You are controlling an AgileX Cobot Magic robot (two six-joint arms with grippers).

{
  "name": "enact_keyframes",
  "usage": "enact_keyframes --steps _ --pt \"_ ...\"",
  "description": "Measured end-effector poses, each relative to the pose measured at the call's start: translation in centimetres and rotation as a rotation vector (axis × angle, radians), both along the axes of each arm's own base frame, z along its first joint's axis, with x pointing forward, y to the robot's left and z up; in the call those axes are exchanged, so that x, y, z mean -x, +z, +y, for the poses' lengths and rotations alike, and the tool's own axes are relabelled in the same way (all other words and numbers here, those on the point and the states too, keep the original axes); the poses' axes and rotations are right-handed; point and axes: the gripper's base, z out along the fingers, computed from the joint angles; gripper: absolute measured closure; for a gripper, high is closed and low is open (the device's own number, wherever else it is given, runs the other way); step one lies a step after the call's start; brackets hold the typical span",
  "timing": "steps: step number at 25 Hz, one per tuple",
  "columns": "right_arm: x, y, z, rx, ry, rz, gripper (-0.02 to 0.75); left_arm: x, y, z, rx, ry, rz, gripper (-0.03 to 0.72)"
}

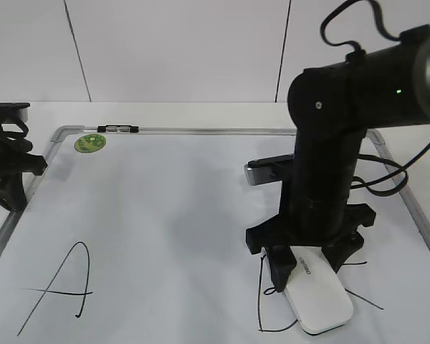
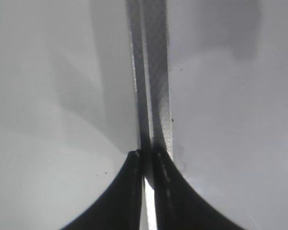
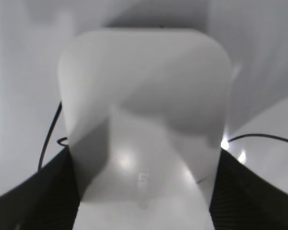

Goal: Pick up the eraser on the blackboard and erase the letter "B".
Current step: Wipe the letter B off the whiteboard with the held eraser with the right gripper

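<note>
The eraser (image 1: 319, 297) is a flat white block lying on the blackboard (image 1: 165, 215) at the front right. My right gripper (image 1: 312, 264) is shut on it, one black finger on each long side. The eraser covers most of the letter "B" (image 1: 259, 304); only thin black strokes show at its left and right. In the right wrist view the eraser (image 3: 144, 110) fills the frame between the fingers (image 3: 144, 191), with strokes of the "B" (image 3: 50, 134) beside it. My left gripper (image 2: 149, 165) is shut and empty over the board's left frame (image 2: 156, 72).
A black letter "A" (image 1: 57, 287) is drawn at the front left. A green round sticker (image 1: 90, 142) sits at the board's far left corner. My left arm (image 1: 11, 168) rests at the left edge. The silver frame (image 1: 408, 193) runs close to my right arm.
</note>
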Motion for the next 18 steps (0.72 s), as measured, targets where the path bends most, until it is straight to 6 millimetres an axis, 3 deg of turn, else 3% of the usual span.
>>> enact_keyframes --steps 8,14,18 --pt "-1.4 -1.1 1.0 0.05 0.013 0.077 0.201 0.0 0.0 0.0 0.0 0.0 0.0 0.665" --pt "-0.8 -1.1 2.2 0.055 0.059 0.062 0.201 0.0 0.0 0.0 0.0 0.0 0.002 0.665" --pt "0.7 -1.1 4.8 0.006 0.108 0.044 0.201 0.1 0.0 0.0 0.0 -0.001 0.006 0.665"
